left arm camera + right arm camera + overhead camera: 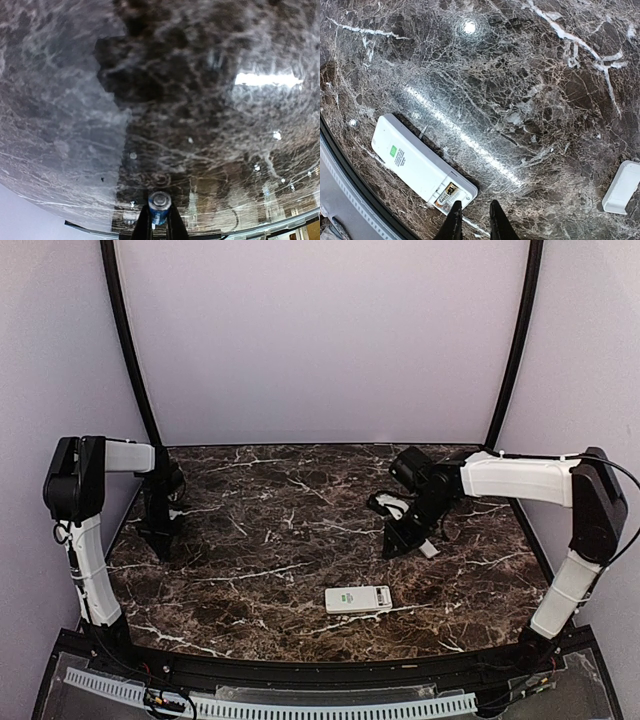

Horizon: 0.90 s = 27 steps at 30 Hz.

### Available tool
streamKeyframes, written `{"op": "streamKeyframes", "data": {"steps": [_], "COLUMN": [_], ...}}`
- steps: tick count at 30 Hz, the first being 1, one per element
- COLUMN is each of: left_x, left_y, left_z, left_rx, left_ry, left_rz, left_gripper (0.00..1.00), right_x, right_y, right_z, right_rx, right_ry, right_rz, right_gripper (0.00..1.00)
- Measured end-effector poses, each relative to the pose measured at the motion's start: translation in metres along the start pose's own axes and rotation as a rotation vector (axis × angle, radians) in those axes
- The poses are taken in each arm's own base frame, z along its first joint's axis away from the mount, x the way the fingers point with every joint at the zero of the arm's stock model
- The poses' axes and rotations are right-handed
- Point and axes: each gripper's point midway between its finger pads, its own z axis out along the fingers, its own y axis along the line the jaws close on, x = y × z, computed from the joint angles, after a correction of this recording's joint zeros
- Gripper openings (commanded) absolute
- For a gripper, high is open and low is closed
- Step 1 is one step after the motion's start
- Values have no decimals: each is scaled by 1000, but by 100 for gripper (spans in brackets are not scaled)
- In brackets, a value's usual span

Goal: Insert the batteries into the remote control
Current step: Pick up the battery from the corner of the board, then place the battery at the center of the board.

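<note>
1. We find the left gripper [159, 219] clenched on a battery [159, 202], a blue cell held end-on to the wrist camera. In our judgement it is gripped ready for carrying to the bay.
2. This gripper hangs close to the left edge of the table [280, 490], well apart from the handset.
3. The remote control [358, 599] lies flat near the front edge, right of centre. It is back face up with its bay uncovered, so cells can enter from above.
4. One loaded cell [445, 194] sits in the bay; we cannot make out the free slot.
5. The right gripper [475, 222] hovers just beside the bay end, jaws slightly apart and grasping nothing. We judge it placed to steady the handset.
6. A small white piece [625, 187], apparently the bay cover, lies apart towards the right edge.
7. The right gripper may crowd the left arm's approach to the bay.
</note>
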Motion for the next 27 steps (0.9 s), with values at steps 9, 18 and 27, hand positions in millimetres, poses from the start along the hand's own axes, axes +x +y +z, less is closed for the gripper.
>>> {"op": "streamKeyframes", "data": {"steps": [9, 18, 27], "left_x": [-25, -5, 82], "left_y": [-30, -239, -373], "left_z": [-30, -181, -236], "left_rx": [93, 203, 471], "left_ry": [-204, -863, -1168], "left_rz": [45, 727, 1216], "left_gripper": [0, 0, 0], "right_x": [-7, -43, -74], "right_y": [-2, 18, 84], "right_z": [-7, -69, -198], "right_rx": [13, 7, -192], "right_ry": [-20, -245, -734], "right_rz": [3, -48, -191], "right_gripper": [18, 19, 21]}}
